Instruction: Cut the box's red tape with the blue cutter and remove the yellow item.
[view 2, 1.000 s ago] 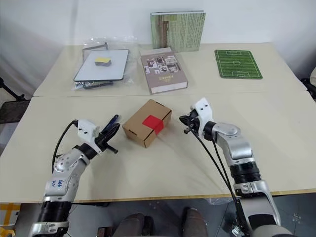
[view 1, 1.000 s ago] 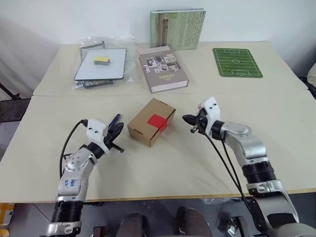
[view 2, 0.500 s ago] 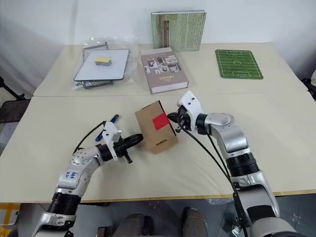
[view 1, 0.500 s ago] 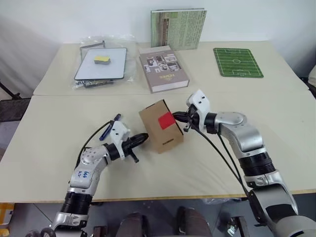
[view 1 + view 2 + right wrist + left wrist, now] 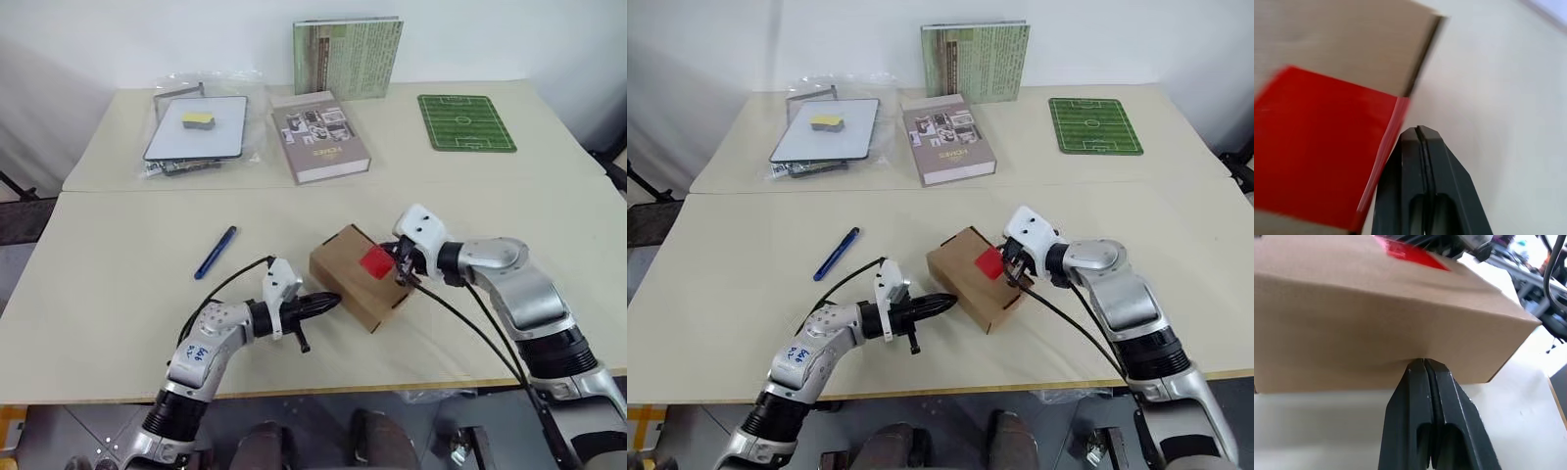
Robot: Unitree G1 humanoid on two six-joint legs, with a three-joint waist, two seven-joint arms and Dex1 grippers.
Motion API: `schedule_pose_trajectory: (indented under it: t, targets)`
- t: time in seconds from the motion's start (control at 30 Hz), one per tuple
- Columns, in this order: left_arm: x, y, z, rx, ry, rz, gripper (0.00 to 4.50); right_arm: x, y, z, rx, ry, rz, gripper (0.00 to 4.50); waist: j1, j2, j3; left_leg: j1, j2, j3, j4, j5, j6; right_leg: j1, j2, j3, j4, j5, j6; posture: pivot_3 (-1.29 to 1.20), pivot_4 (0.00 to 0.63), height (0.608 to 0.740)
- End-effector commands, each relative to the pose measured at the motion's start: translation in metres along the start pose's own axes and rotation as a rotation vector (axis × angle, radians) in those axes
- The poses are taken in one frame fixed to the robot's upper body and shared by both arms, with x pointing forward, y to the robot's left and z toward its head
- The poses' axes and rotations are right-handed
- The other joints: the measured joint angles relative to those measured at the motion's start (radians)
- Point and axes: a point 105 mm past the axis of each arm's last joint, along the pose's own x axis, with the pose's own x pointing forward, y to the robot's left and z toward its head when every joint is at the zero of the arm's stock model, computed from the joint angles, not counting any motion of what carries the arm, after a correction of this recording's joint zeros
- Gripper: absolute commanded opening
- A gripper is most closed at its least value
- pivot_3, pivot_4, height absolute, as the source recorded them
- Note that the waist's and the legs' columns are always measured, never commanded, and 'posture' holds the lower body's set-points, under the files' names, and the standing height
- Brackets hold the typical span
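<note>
The box sits near the front of the surface, between the two arms. The left tool, fingers pressed together and empty, pushes its tips against the box's side. The right tool, also closed and empty, touches the edge of the red tape. The blue cutter lies apart, to the left.

The pale surface carries the box, blue cutter, grey book and green mat.
</note>
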Motion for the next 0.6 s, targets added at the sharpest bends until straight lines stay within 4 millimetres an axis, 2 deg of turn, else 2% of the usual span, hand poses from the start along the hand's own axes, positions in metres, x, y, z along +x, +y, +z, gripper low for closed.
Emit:
schedule_pose_trajectory:
  t: [0.03, 0.1, 0.17, 0.3, 0.37, 0.47, 0.53, 0.6]
  targets:
    - [-0.032, 0.027, 0.009, 0.029, -0.037, 0.179, 0.03, -0.031, -0.038, 0.010, 0.006, -0.073, -0.205, 0.00, 0.001, 0.000, 0.000, 0.000, 0.000, 0.000, 0.000, 0.000, 0.000, 0.000, 0.000, 0.000, 0.000, 0.000, 0.000, 0.00, 0.150, 0.740]
    - [-0.048, 0.040, 0.007, 0.027, -0.034, 0.252, 0.03, -0.049, -0.043, 0.004, 0.018, -0.060, -0.244, 0.00, 0.009, 0.000, 0.000, 0.000, 0.000, -0.001, 0.000, 0.000, 0.000, 0.000, 0.000, 0.000, 0.000, 0.000, 0.000, 0.00, 0.150, 0.740]
    - [-0.059, 0.053, 0.005, 0.050, -0.019, 0.308, 0.03, -0.064, -0.040, -0.004, 0.014, -0.024, -0.235, 0.00, 0.018, 0.000, 0.000, -0.001, 0.000, -0.002, 0.000, -0.001, 0.001, 0.000, 0.000, 0.000, -0.001, 0.000, 0.000, 0.00, 0.150, 0.740]
    - [-0.059, 0.079, 0.010, 0.106, -0.037, 0.374, 0.03, -0.089, -0.020, -0.019, 0.020, 0.088, -0.146, 0.00, 0.033, -0.001, 0.000, -0.002, -0.001, -0.001, 0.000, -0.001, 0.001, 0.000, 0.000, 0.000, -0.002, 0.000, 0.000, 0.00, 0.150, 0.740]
    - [-0.051, 0.086, 0.014, 0.125, -0.052, 0.369, 0.03, -0.098, -0.004, -0.025, 0.026, 0.137, -0.076, 0.00, 0.033, -0.001, 0.000, -0.002, -0.001, -0.002, 0.001, 0.000, 0.001, 0.001, 0.000, 0.000, -0.002, 0.000, 0.000, 0.00, 0.150, 0.740]
    - [-0.025, 0.091, 0.025, 0.161, -0.086, 0.312, 0.03, -0.112, 0.035, -0.033, 0.067, 0.207, 0.086, 0.00, 0.036, -0.002, 0.001, -0.002, -0.002, -0.002, 0.001, 0.000, 0.001, 0.001, 0.000, 0.000, -0.003, 0.001, 0.001, 0.00, 0.150, 0.740]
    - [-0.012, 0.090, 0.030, 0.174, -0.105, 0.275, 0.03, -0.113, 0.047, -0.032, 0.099, 0.205, 0.122, 0.00, 0.035, -0.006, 0.003, -0.002, -0.003, -0.002, 0.001, 0.000, 0.001, 0.002, 0.002, -0.001, -0.004, 0.001, 0.001, 0.00, 0.150, 0.740]
    - [0.001, 0.088, 0.033, 0.178, -0.116, 0.230, 0.03, -0.109, 0.051, -0.031, 0.113, 0.195, 0.117, 0.00, 0.024, -0.007, 0.003, -0.002, -0.003, -0.002, 0.001, 0.000, 0.001, 0.002, 0.002, 0.000, -0.005, 0.002, 0.001, 0.00, 0.150, 0.740]
